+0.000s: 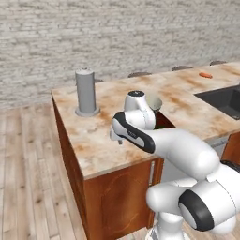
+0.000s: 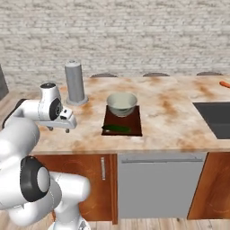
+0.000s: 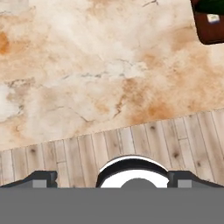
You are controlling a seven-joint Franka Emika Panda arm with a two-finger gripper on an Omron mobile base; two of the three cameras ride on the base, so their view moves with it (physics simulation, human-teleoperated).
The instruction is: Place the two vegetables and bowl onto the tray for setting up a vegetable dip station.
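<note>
- Gripper (image 2: 60, 122) at left of right base view, hanging over bare counter (image 2: 170, 134) near its front edge; tips wide apart in hand view, so open, nothing held.
- Tray (image 2: 130, 123) mid-frame, bowl (image 2: 121, 103) and green veg (image 2: 116, 129) already on it.
- Carrot (image 2: 224, 84) way off at far right edge, lying roughly left-right. Probably next, long reach.

Bowl (image 2: 121, 103), green vegetable (image 2: 116, 129) on tray (image 2: 133, 121); carrot (image 2: 224, 84) apart
</note>
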